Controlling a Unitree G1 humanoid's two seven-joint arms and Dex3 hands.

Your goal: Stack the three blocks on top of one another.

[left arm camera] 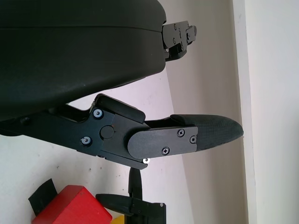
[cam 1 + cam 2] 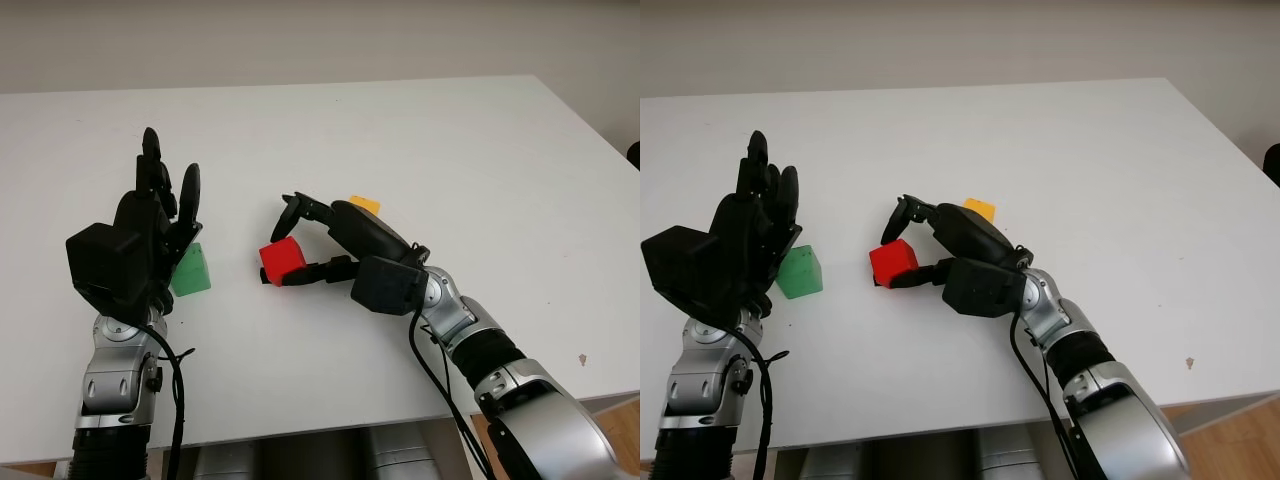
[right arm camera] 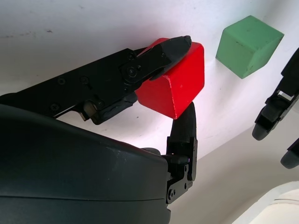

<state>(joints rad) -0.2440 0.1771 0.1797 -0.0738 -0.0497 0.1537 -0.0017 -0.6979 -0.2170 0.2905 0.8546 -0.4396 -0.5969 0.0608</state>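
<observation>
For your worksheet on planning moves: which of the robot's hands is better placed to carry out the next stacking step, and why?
Right. The right hand already grips the red cube-shaped block, close to the green cube-shaped block. The left hand is open beside the green one.

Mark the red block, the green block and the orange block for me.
red block (image 2: 283, 258), left eye view, its top face.
green block (image 2: 800, 272), right eye view, its front face.
orange block (image 2: 364, 204), left eye view, its visible top.
</observation>
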